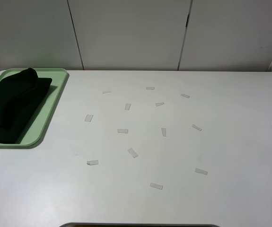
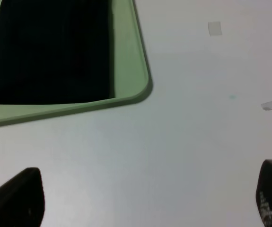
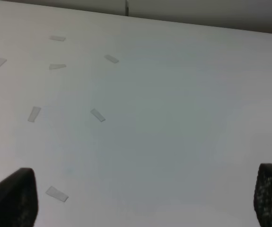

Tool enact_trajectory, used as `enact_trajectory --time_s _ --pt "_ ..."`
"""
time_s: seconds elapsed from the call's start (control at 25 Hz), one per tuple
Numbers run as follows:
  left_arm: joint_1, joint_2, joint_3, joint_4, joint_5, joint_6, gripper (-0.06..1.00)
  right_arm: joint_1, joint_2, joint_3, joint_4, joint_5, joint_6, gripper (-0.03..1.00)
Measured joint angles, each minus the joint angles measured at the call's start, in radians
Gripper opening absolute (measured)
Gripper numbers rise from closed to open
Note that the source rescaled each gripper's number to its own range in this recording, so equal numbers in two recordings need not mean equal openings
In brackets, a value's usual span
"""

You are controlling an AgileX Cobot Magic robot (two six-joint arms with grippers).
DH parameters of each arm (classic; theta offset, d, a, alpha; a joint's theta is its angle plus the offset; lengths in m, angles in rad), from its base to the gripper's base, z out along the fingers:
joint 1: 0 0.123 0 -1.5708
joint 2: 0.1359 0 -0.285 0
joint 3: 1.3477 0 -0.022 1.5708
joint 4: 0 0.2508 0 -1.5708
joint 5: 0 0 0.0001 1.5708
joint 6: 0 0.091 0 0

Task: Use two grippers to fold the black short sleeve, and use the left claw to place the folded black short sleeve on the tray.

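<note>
The black short sleeve (image 1: 10, 106) lies folded in a bundle inside the pale green tray (image 1: 50, 106) at the table's far left. The left wrist view shows the same cloth (image 2: 50, 49) filling the tray (image 2: 131, 71), whose rounded corner is close by. My left gripper (image 2: 150, 198) hovers over bare table short of that corner, open, with nothing between its fingertips (image 2: 20, 196). My right gripper (image 3: 145, 198) is open too, over the white table, holding nothing. Neither arm appears in the exterior high view.
Several small white tape strips (image 1: 122, 131) are scattered across the middle of the white table (image 1: 230, 142). Grey wall panels stand behind the far edge. A dark edge shows at the table's near side (image 1: 140, 225).
</note>
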Motion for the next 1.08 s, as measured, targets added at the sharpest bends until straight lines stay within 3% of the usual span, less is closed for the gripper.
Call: enact_trajectory --time_s 0.28,1.08 --pt "0.0 -0.001 0.025 -0.036 -0.078 0.0 0.88 0.0 0.0 0.0 0.0 0.0 0.0 1.0" --pt "0.0 -0.001 0.033 -0.038 -0.077 0.024 0.88 0.0 0.0 0.0 0.0 0.0 0.0 1.0"
